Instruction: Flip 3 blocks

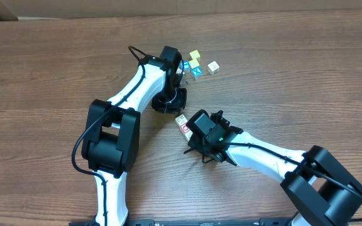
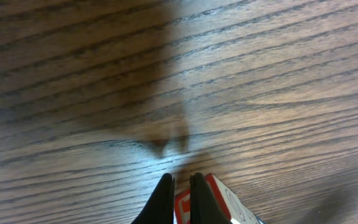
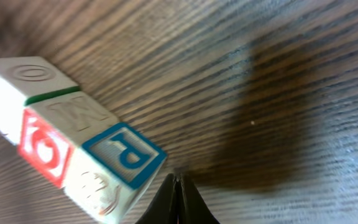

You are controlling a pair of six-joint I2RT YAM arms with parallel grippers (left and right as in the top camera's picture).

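**Both pincers closed, blocks sit untouched on the bench**

Right pincer (image 3: 178, 182) is down low over the bench (image 3: 278, 68), its fingers pressed tight together with nothing between them. Just off its tip, up and to the left, there's a row of three cubes touching side by side. Nearest is the blue P cube (image 3: 124, 154). Next comes the red-ring block (image 3: 42, 146), its ring on the side face. Farthest from the tip is a cream block (image 3: 33, 73) with a faint ring on top.

Across to the left pincer (image 2: 181, 180): jaws drawn together with only a sliver between, gripping nothing. A red-edged cube (image 2: 232, 204) sits just beside its right fingertip; whether they touch, I can't tell.

From overhead, the second cream block (image 1: 213, 67) lies beyond the left pincer and off to its right, just past a cluster of yellow and blue cubes (image 1: 194, 64).
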